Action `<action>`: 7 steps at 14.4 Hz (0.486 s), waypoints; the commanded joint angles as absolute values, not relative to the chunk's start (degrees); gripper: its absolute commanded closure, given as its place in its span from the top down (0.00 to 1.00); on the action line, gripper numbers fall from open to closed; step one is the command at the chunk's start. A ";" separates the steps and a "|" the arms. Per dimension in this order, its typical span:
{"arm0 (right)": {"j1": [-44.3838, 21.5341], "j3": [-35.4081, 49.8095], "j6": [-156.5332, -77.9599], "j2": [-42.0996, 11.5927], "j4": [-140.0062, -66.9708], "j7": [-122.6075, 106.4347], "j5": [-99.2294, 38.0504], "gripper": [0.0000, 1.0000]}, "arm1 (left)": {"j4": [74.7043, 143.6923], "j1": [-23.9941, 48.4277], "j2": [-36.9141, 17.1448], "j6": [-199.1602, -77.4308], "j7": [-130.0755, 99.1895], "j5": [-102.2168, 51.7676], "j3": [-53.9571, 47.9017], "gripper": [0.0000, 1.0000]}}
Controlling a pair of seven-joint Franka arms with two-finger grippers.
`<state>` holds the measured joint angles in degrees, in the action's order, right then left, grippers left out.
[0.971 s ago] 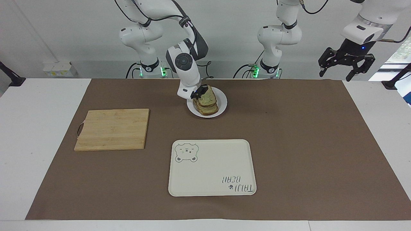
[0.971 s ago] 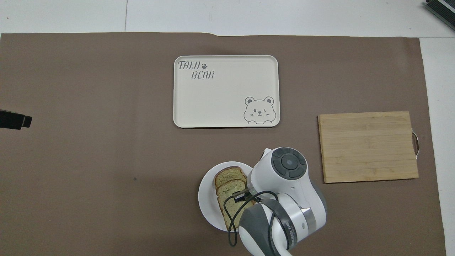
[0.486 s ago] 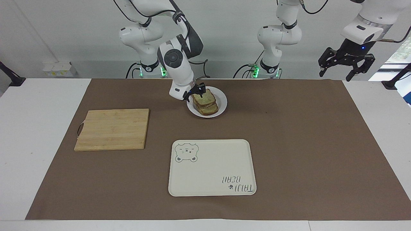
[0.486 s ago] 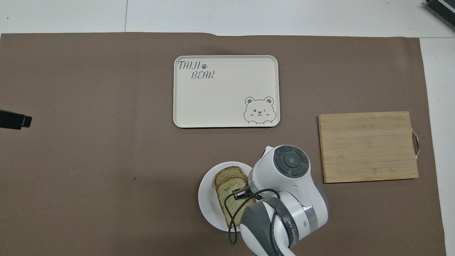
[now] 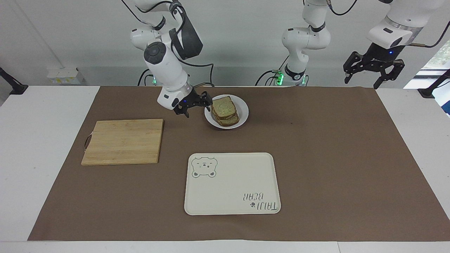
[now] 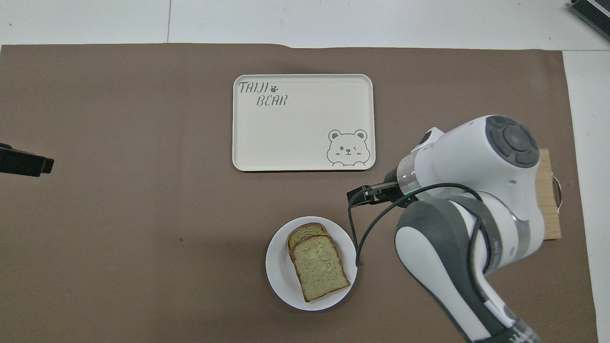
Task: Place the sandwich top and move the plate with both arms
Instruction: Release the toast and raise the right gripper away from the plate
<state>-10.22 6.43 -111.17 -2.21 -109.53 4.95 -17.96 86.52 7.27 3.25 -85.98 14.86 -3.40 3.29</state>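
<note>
- The sandwich top [image 5: 224, 106], a roughly square slice of pale greenish-tan bread with a dark brown crust, lies flat as the uppermost slice of a small stack [image 6: 318, 267]; no hand touches it.
- Under it, the rounded crust edge of a lower slice [image 6: 305, 232] sticks out on the side away from the robots.
- The stack sits on the plate [image 5: 243, 109], a small round white one with a raised rim, which stands on the brown paper mat [image 5: 334, 151] covering the middle of the white table [image 5: 42, 116], close to the robots' edge.
- The right hand [image 5: 192, 104], black and two-fingered on a white jointed arm, hangs well above the mat beside the plate, toward the right arm's end of the table. Its fingers are spread apart and carry nothing.
- The left hand [image 5: 373, 69], also black, is raised high over the left arm's end of the table, well apart from the plate. Its fingers are splayed wide and empty; this arm has just begun to move inward.
- A cream rectangular tray [image 5: 232, 182] with a bear drawing and lettering lies farther from the robots than the plate, with nothing on it.
- A pale bamboo cutting board [image 5: 123, 141] lies toward the right arm's end of the table, well apart from the plate.
</note>
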 commanded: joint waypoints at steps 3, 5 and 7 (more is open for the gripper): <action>-2.38 6.59 -109.69 -2.46 -102.85 1.85 -10.32 1.00 | 99.02 8.09 9.83 -88.93 13.80 -13.60 2.55 1.00; 0.77 6.50 -107.77 -2.11 -100.82 1.84 -3.29 1.00 | 106.92 8.09 12.38 -94.72 13.45 -16.69 -0.08 1.00; 3.42 5.89 -104.69 -1.24 -99.41 1.23 3.04 1.00 | 114.40 10.09 13.88 -99.29 13.45 -19.58 -0.70 1.00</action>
<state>0.89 5.91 -107.77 -1.94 -101.34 2.57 -1.89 104.03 7.61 9.41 -93.16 14.32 -16.81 -0.61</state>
